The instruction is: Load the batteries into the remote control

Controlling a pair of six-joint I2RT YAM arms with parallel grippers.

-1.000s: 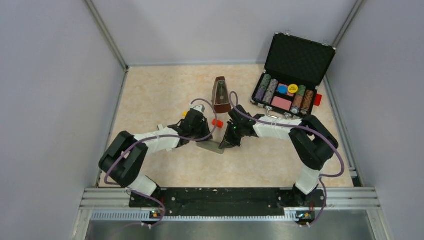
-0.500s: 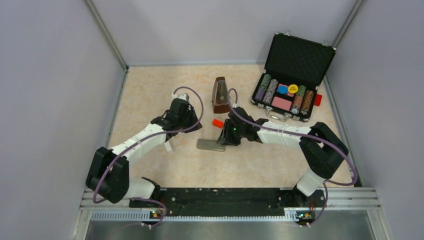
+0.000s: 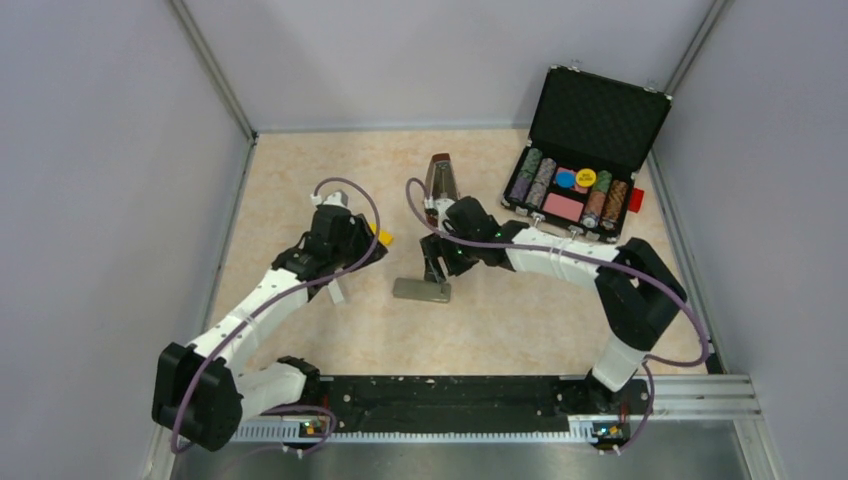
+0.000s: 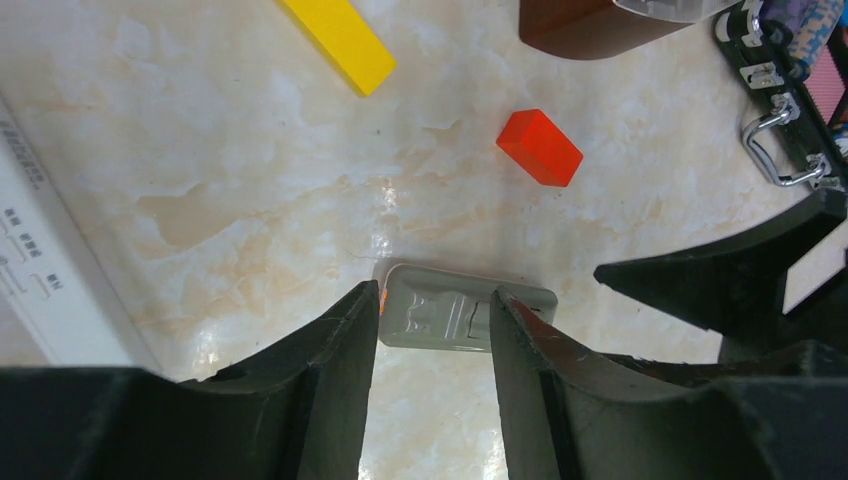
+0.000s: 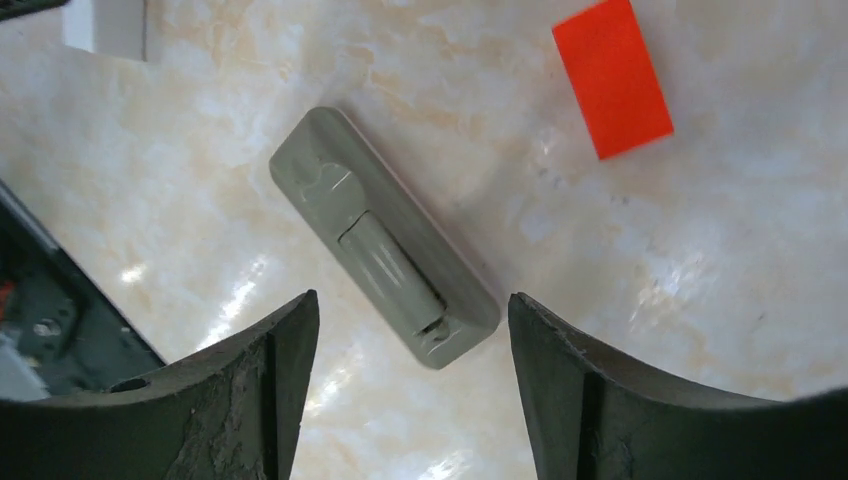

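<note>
1. The remote control (image 5: 385, 262) is laid flat on the table (image 3: 300, 180), roughly midway between the left and right edges and nearer the near edge than the far one. The recess side is turned up, so loading from above is possible.
2. The right fingers (image 5: 270, 390) are spread wide above the remote and nothing is grasped. The remote is framed between them, which is judged a line-up for a grip or a press.
3. The left fingers (image 4: 330, 380) are parted and empty, and are held just left of the middle. The remote is sighted through the gap, and this arm is judged to be parked clear of the right arm.
4. The batteries are not made out in any view. It cannot be told whether the uncovered recess is filled.
5. A red-orange block (image 5: 612, 75) is seen near the remote on its far side. A yellow block (image 4: 340, 40) and a white bar (image 4: 50, 290) are seen toward the left edge. These are judged clutter.
</note>
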